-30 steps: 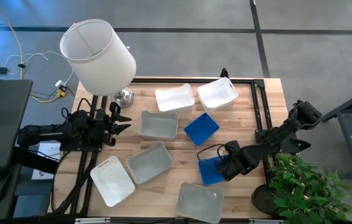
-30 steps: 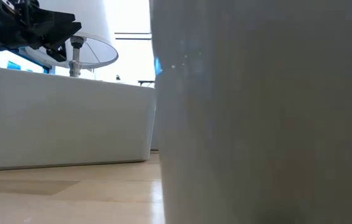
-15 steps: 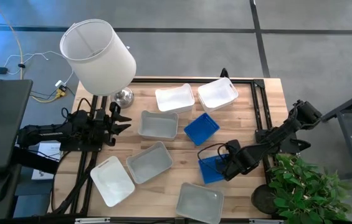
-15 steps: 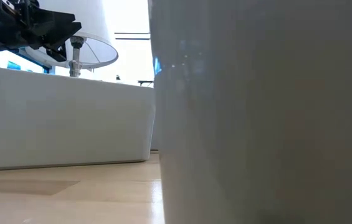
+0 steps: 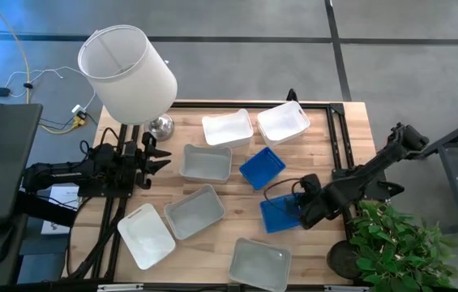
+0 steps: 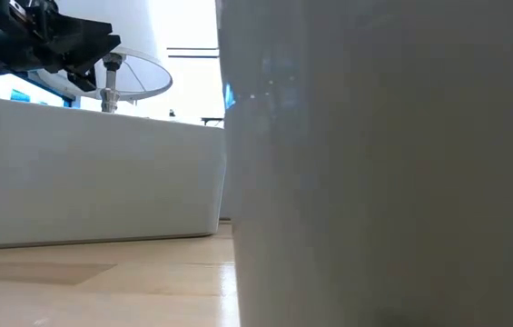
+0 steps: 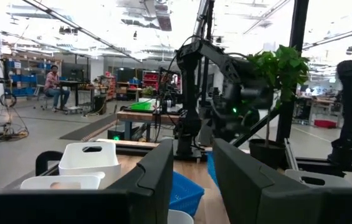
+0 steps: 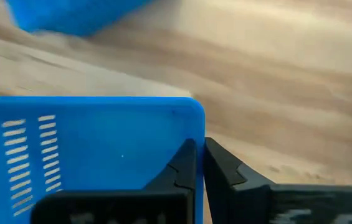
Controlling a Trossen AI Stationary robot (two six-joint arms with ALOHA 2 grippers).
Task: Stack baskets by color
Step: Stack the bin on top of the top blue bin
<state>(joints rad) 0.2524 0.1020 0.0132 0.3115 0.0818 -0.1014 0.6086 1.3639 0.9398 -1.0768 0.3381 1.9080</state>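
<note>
Table (image 5: 350,122) layout unchanged; right arm has swung, its elbow now farther from the plant. Right gripper (image 8: 199,163) pinches the rim of the blue basket (image 5: 277,214), since shifted slightly, long axis pointing away from the claw. Left gripper (image 5: 157,156) waits, fingers spread. No legible writing.

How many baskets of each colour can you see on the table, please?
Blue baskets: 2, one free, one pinched at its rim by the right gripper.
White baskets: 3.
Pale grey baskets: 3.
Total: 8.
</note>
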